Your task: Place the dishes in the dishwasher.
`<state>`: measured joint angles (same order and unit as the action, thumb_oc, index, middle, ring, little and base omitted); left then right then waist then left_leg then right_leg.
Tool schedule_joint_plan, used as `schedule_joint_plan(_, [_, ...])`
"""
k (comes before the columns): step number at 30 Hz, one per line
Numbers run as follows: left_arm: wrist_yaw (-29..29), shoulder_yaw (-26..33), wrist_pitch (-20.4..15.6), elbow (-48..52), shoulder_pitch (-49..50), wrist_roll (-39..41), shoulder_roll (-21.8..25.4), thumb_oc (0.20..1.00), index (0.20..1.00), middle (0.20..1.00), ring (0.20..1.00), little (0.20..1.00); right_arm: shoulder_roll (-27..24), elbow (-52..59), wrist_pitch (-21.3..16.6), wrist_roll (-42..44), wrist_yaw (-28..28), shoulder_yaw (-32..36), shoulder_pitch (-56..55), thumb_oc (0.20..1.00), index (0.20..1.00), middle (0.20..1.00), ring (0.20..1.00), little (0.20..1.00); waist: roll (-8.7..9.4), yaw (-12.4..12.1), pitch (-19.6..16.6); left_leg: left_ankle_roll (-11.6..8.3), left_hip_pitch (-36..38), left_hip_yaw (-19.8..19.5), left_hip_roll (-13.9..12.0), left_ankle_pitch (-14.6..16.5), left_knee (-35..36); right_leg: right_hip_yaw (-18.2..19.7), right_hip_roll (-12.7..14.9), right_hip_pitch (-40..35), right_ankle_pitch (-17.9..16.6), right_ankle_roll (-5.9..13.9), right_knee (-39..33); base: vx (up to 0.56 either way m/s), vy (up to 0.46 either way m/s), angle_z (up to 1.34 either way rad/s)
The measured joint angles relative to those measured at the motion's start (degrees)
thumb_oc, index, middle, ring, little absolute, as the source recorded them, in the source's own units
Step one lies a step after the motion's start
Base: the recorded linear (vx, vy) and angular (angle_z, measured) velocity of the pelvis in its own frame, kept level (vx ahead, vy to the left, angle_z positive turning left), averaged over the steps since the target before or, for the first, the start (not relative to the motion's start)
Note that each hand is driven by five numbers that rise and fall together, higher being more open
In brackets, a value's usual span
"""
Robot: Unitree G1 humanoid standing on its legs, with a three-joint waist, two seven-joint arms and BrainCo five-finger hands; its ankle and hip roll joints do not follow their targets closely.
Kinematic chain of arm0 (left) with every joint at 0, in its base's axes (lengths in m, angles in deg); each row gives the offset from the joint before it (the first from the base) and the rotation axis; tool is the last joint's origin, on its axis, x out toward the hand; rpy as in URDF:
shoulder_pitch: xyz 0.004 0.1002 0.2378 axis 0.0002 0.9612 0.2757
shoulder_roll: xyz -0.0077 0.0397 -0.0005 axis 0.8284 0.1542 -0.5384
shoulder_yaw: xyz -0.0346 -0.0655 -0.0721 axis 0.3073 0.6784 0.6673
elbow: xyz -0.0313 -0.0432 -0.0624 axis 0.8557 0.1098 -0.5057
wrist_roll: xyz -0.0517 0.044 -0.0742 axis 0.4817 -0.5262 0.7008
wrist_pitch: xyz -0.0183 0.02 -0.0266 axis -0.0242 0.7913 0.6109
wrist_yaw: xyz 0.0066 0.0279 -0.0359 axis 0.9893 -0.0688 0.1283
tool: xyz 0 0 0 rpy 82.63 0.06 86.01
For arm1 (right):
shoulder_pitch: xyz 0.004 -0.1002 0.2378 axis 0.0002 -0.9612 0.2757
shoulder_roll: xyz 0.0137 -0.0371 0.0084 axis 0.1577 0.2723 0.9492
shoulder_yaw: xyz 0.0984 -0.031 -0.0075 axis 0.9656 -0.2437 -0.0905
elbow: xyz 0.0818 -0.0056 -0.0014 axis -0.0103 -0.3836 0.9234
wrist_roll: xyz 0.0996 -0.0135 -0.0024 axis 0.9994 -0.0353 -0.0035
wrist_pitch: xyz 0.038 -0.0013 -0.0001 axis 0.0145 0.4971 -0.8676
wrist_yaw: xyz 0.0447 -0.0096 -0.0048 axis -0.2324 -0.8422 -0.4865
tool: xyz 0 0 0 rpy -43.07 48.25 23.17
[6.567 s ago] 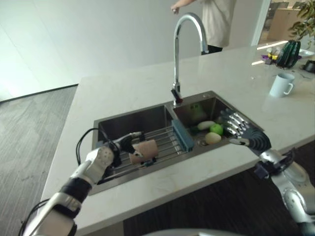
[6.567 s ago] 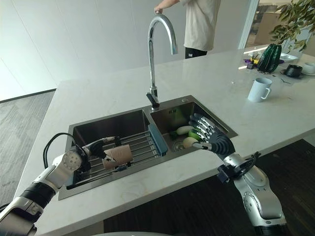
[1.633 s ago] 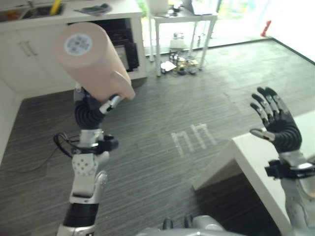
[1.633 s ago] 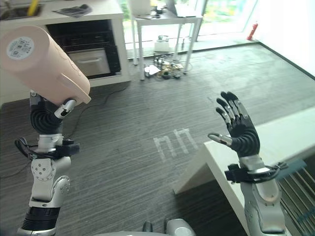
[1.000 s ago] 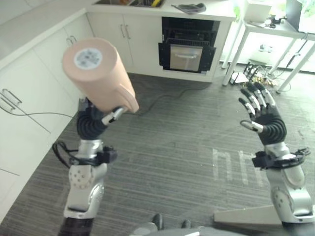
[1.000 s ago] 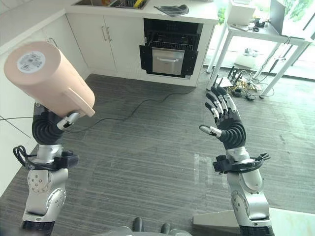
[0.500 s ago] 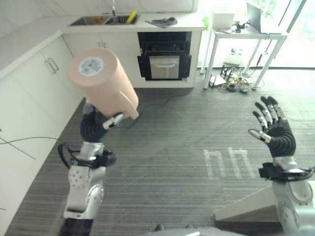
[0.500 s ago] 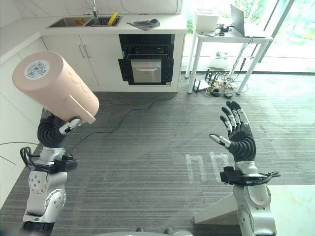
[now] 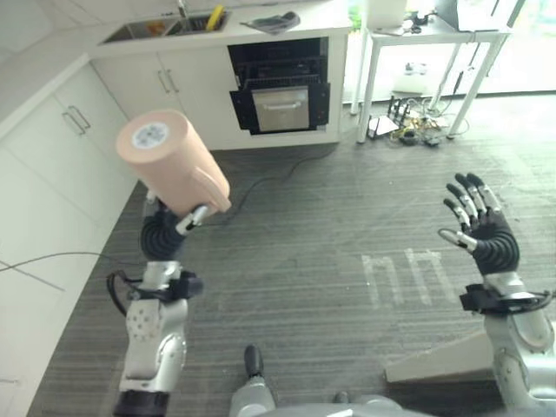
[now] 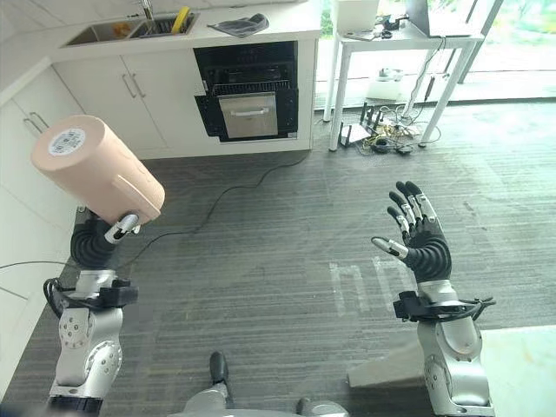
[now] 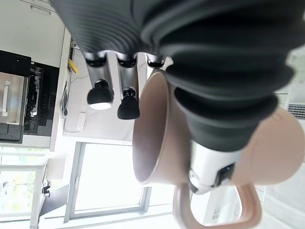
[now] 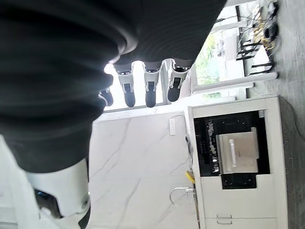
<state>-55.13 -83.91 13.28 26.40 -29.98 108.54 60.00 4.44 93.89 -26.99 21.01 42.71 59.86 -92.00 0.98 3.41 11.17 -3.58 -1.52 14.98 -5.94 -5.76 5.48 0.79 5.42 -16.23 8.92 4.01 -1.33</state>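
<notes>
At about nine o'clock my left hand (image 10: 111, 233) was raised above the grey floor (image 10: 278, 252), its fingers (image 11: 101, 93) and thumb wrapped around the body of the pink mug (image 10: 97, 169), which sat tilted with its base uppermost. Toward twelve o'clock stood the open dishwasher (image 10: 248, 91) under the white counter (image 10: 261, 19), well apart from the mug. At about three o'clock my right hand (image 10: 423, 243) was held upright with fingers (image 12: 150, 90) spread, holding nothing.
</notes>
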Motion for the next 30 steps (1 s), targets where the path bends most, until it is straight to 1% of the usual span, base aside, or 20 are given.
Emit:
schedule_joint_plan(1, [0.48, 0.19, 1.41, 0.89, 0.55, -0.02, -0.05, 0.200, 0.200, 0.200, 0.200, 0.200, 0.44, 3.78, 0.10, -0.02, -0.04, -0.73, 0.21, 1.000, 1.000, 1.000, 1.000, 1.000, 0.80, -1.75, 0.23, 4.30, 2.40, -0.43, 2.60, -2.51, -0.13, -3.07, 2.40, 0.97, 0.15, 2.45, 6.68, 0.62, 0.467, 0.02])
schedule_joint_plan(2, [0.40, 0.24, 1.94, 2.01, 0.31, -0.07, 1.25, 0.200, 0.200, 0.200, 0.200, 0.200, 1.13, 6.55, 0.42, -0.12, 0.20, -2.34, 1.36, 1.000, 1.000, 1.000, 1.000, 1.000, 2.08, -2.76, -0.19, 5.85, 3.90, -0.45, 4.65, -0.46, -0.17, -5.22, 4.39, 1.97, -1.83, 5.59, 11.14, 0.60, 0.455, 0.09])
schedule_joint_plan(4, [-0.24, 0.16, 2.61, 2.03, -1.26, -0.09, 2.33, 0.200, 0.200, 0.200, 0.200, 0.200, 2.33, 7.04, 0.64, -0.33, 0.36, -2.77, 3.79, 1.000, 1.000, 1.000, 1.000, 1.000, 2.18, -3.22, -0.37, 7.52, 5.06, -1.29, 5.99, 1.02, -0.24, -6.41, 6.11, 5.54, -2.47, 8.27, 19.78, 0.31, 0.246, 0.35])
schedule_joint_plan(7, [-0.87, 0.08, 4.10, 2.02, -3.11, -0.12, 2.92, 0.200, 0.200, 0.200, 0.200, 0.200, 3.41, 6.45, 1.43, -1.38, 1.42, -2.78, 3.92, 1.000, 1.000, 1.000, 1.000, 1.000, 2.31, -5.23, -0.58, 9.84, 6.44, -3.45, 7.96, 2.68, -0.26, -6.36, 7.05, 14.77, -5.20, 9.81, 33.04, 0.28, 0.255, 0.37])
schedule_joint_plan(9, [-0.87, -0.42, 4.34, 2.61, -2.73, -0.78, 2.56, 0.200, 0.200, 0.200, 0.200, 0.200, 5.11, 5.93, 1.47, -2.49, 1.49, -3.44, 3.34, 1.000, 1.000, 1.000, 1.000, 1.000, 1.19, -5.32, -0.78, 12.25, 8.85, -3.68, 8.27, 5.53, -0.25, -7.26, 8.98, 22.67, -13.08, 8.23, 46.53, 0.24, 0.139, -0.06])
schedule_joint_plan(10, [-0.78, -0.16, 4.25, 3.39, -2.13, -2.31, 1.49, 0.200, 0.200, 0.200, 0.200, 0.200, 5.07, 5.80, 1.49, -2.74, 1.36, -4.80, 3.79, 1.000, 1.000, 1.000, 1.000, 1.000, -0.03, -5.32, -0.70, 11.40, 9.53, -3.04, 7.96, 7.15, -0.24, -8.47, 9.95, 29.12, -10.69, 7.61, 54.71, 0.22, -0.036, -0.35])
schedule_joint_plan(11, [-0.70, -0.45, 4.50, 3.38, -1.93, -2.40, 1.12, 0.200, 0.200, 0.200, 0.200, 0.200, 5.00, 5.52, 1.50, -3.13, 1.41, -5.60, 3.35, 1.000, 1.000, 1.000, 1.000, 1.000, -0.50, -4.88, -0.81, 11.16, 10.13, -2.52, 7.87, 7.31, -0.23, -8.73, 9.88, 32.40, -7.66, 6.83, 55.57, 0.22, -0.067, -0.28])
schedule_joint_plan(12, [-1.30, -0.64, 5.41, 3.40, -1.38, -3.23, 1.80, 0.200, 0.200, 0.200, 0.200, 0.200, 3.72, 4.74, 1.88, -3.38, 1.40, -6.33, 2.59, 1.000, 1.000, 1.000, 1.000, 1.000, -0.75, -3.36, -0.82, 9.97, 11.77, -2.27, 7.67, 7.95, -0.24, -9.50, 6.90, 33.92, -3.24, 5.34, 49.00, 0.29, -0.116, 0.08])
schedule_joint_plan(14, [-1.37, 0.36, 5.88, 3.43, -1.46, -3.96, 4.01, 0.200, 0.200, 0.200, 0.200, 0.200, 1.28, 4.20, 1.99, -3.28, 1.49, -5.75, 1.71, 1.000, 1.000, 1.000, 1.000, 1.000, 0.48, -1.83, -1.86, 8.13, 13.16, -2.65, 7.66, 9.18, -0.23, -12.99, 2.45, 33.46, -1.65, 4.51, 32.28, 0.33, -0.138, 0.28])
schedule_joint_plan(15, [-1.77, 1.59, 5.81, 3.46, -1.33, -3.94, 4.26, 0.200, 0.200, 0.200, 0.200, 0.200, 0.09, 4.25, 1.81, -2.04, 0.84, -4.61, 1.21, 1.000, 1.000, 1.000, 1.000, 1.000, 0.74, -1.02, -2.06, 7.62, 13.24, -2.63, 7.88, 11.04, -0.22, -18.22, 2.44, 33.58, -1.98, 4.86, 22.34, 0.32, -0.154, 0.19])
schedule_joint_plan(17, [-1.62, 3.43, 6.19, 3.15, 1.08, -3.81, 3.60, 0.200, 0.200, 0.200, 0.200, 0.200, 0.21, 3.63, 1.84, 0.63, 0.06, -2.97, 1.12, 1.000, 1.000, 1.000, 1.000, 1.000, 1.51, -0.57, -1.86, 7.13, 14.82, -1.70, 9.05, 11.60, -0.24, -22.69, 4.96, 34.14, -5.65, 3.97, 10.84, 0.34, -0.204, 0.08])
schedule_joint_plan(19, [-1.79, 2.99, 6.21, 2.33, 3.47, -3.83, 2.26, 0.200, 0.200, 0.200, 0.200, 0.200, 0.40, 1.83, 1.80, 2.27, -0.70, -2.86, 1.12, 1.000, 1.000, 1.000, 1.000, 1.000, 0.38, -0.15, -1.67, 5.48, 17.98, -1.11, 8.26, 12.64, -0.24, -20.08, 5.95, 34.46, -9.11, 4.28, 5.58, 0.44, -0.300, 0.03])
schedule_joint_plan(22, [-2.21, 1.40, 6.20, 0.92, 2.23, -3.83, 1.61, 0.200, 0.200, 0.200, 0.200, 0.200, 1.24, 0.82, 1.18, 2.26, -0.45, -3.36, 1.08, 1.000, 1.000, 1.000, 1.000, 1.000, 0.26, 2.16, -1.83, 2.55, 21.13, -5.14, 5.04, 16.02, -0.22, -6.97, 5.44, 33.05, -10.73, 5.61, 1.35, 0.40, -0.379, 0.54])
schedule_joint_plan(23, [-3.00, 0.02, 6.18, 0.85, 1.59, -3.88, 1.96, 0.200, 0.200, 0.200, 0.200, 0.200, 1.12, 0.72, 0.82, 2.28, -0.40, -3.30, 1.27, 1.000, 1.000, 1.000, 1.000, 1.000, 0.87, 2.67, -2.13, 0.32, 23.46, -6.59, 3.18, 17.38, -0.21, -6.72, 5.21, 30.11, -11.05, 5.53, 1.52, 0.38, -0.471, 0.60])
schedule_joint_plan(24, [-3.25, -1.01, 6.26, 0.65, 1.44, -3.90, 1.57, 0.200, 0.200, 0.200, 0.200, 0.200, 0.43, -0.95, 0.59, 2.27, -0.18, -3.30, 2.77, 1.000, 1.000, 1.000, 1.000, 1.000, -1.32, 2.75, -1.95, -0.74, 24.90, -6.77, 0.43, 17.52, -0.23, -9.46, 3.03, 29.39, -14.88, 5.30, 3.09, 0.36, -0.483, 0.38])
schedule_joint_plan(25, [-3.22, -2.26, 6.28, 1.17, 0.92, -3.89, 1.54, 0.200, 0.200, 0.200, 0.200, 0.200, -0.33, -2.09, 0.86, 2.28, 0.88, -3.22, 4.35, 1.000, 1.000, 1.000, 1.000, 1.000, -2.91, 2.65, -2.09, -1.99, 25.59, -6.25, -1.85, 16.04, -0.32, -12.33, 1.43, 29.27, -15.32, 4.87, 4.09, 0.31, -0.413, -0.02])
schedule_joint_plan(27, [-3.20, -2.66, 6.26, 1.99, -1.67, -3.40, 1.25, 0.200, 0.200, 0.200, 0.200, 0.200, -1.65, -2.29, 1.14, 2.22, 2.22, -4.50, 10.07, 1.000, 1.000, 1.000, 1.000, 1.000, -3.68, 2.32, -2.01, -2.67, 24.58, -6.24, -6.62, 12.70, -8.03, -14.50, -2.57, 28.74, -15.96, 1.42, 7.97, 0.33, -0.497, -0.44])
schedule_joint_plan(28, [-3.27, -2.64, 6.22, 2.02, -2.60, -2.15, 1.25, 0.200, 0.200, 0.200, 0.200, 0.200, -1.65, -1.59, 1.10, 2.24, 2.34, -4.34, 10.50, 1.000, 1.000, 1.000, 1.000, 1.000, -3.38, 2.52, -2.05, -3.62, 24.50, -6.86, -8.63, 9.74, -10.89, -15.53, -4.07, 28.74, -13.14, -2.68, 11.17, 0.42, -0.721, -0.46])
schedule_joint_plan(29, [-3.31, -3.04, 6.17, 1.83, -2.64, -2.15, 1.15, 0.200, 0.200, 0.200, 0.200, 0.200, -1.37, -1.95, 0.71, 2.23, 2.10, -4.29, 10.13, 1.000, 1.000, 1.000, 1.000, 1.000, -2.84, 3.02, -1.87, -5.23, 23.72, -7.76, -9.19, 6.56, -13.40, -16.21, -4.92, 28.40, -11.86, -4.32, 11.80, 0.42, -0.728, -0.19])
schedule_joint_plan(30, [-3.26, -4.37, 6.18, 1.43, -2.55, -2.13, 0.78, 0.200, 0.200, 0.200, 0.200, 0.200, 0.40, -4.54, 0.46, 2.24, 2.02, -4.22, 9.05, 1.000, 1.000, 1.000, 1.000, 1.000, -1.02, 3.70, -1.91, -8.67, 20.66, -10.19, -9.44, 1.07, -18.53, -17.00, -4.96, 26.88, -11.03, -4.86, 10.63, 0.28, -0.498, -0.06])
